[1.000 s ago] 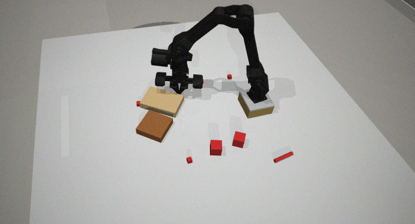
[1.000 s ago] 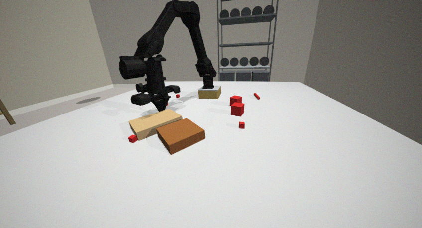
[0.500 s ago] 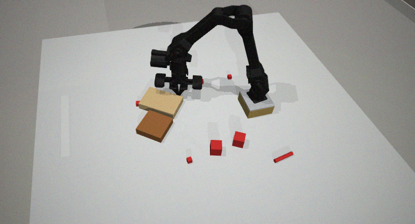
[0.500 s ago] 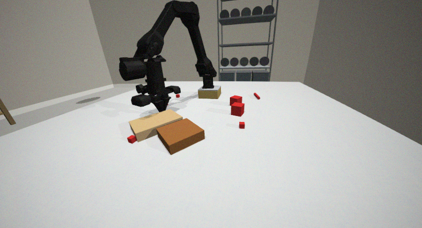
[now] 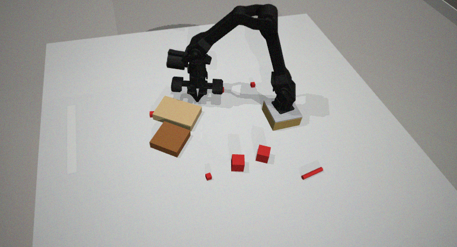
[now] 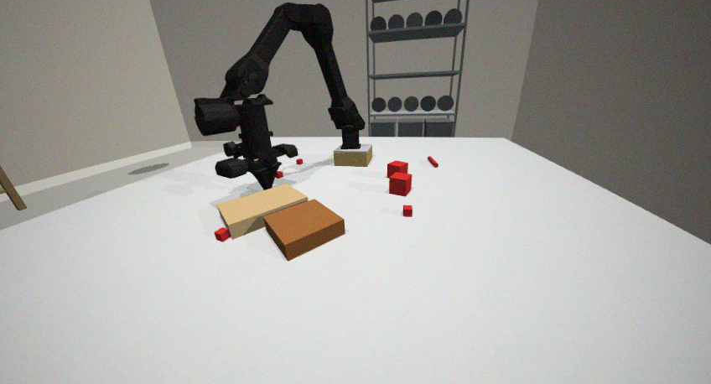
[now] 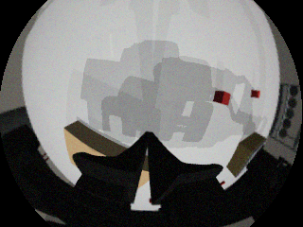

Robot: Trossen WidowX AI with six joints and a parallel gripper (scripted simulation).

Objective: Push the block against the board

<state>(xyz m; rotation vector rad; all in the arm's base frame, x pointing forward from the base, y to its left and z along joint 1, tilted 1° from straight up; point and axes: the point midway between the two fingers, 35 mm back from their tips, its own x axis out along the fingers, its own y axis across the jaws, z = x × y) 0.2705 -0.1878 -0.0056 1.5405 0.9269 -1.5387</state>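
Note:
The light tan board (image 5: 178, 110) (image 6: 262, 200) (image 7: 77, 146) lies flat at the left of the table. The orange-brown square block (image 5: 170, 137) (image 6: 305, 220) lies flat along the board's front long side. The two sides look parallel and very close; a dark strip shows between their tops, and I cannot tell if they touch. The block's right edge looks about even with the board's right end. My gripper (image 5: 198, 100) (image 6: 267, 187) (image 7: 148, 134) is shut and empty, tips down behind the board's back long side near its right end. Contact with the board is unclear.
A small red cube (image 5: 151, 114) (image 6: 221, 234) sits at the board's left end. Another (image 5: 223, 89) (image 6: 279, 174) (image 7: 222, 97) is right of the gripper. Two larger red cubes (image 5: 237, 163) (image 5: 263, 153) and a red rod (image 5: 312, 173) (image 6: 432, 161) stand front right.

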